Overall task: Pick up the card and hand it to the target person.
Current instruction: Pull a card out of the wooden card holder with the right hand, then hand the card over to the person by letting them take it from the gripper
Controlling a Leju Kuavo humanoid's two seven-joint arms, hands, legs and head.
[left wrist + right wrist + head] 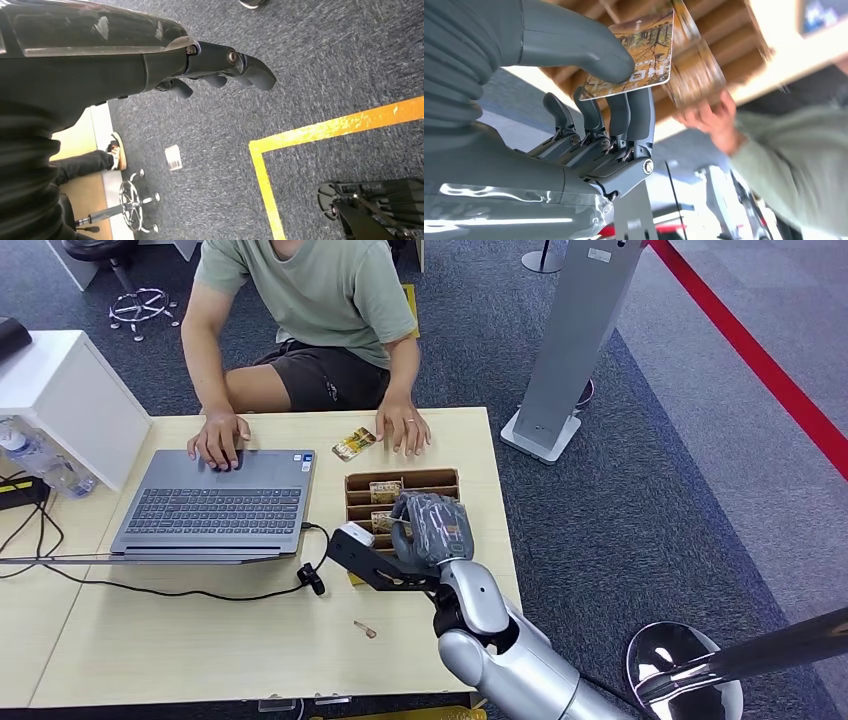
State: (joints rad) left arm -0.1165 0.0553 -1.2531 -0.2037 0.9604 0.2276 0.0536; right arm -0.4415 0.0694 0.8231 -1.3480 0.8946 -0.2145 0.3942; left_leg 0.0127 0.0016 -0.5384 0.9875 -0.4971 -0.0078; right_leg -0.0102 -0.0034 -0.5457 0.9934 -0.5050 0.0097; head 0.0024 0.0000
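The table (200, 640) had a pale wood-look top, smooth and pretty matt. The slotted box (420, 480) near its right edge looked like plain brown cardboard, matt. The card (639, 55) pinched in the right hand (594, 95) was glossy printed stuff, plastic or coated paper, can't tell which. That hand looked like matt grey plastic with a ribbed cover, while the forearm (500, 640) behind it was shiny silver, metal-looking. The left hand (220, 65) was dark plastic with a slight sheen. The laptop (215, 505) had a matt grey finish. The person's shirt (320, 290) was soft green cloth, and the floor (650, 490) was rough blue-grey carpet.
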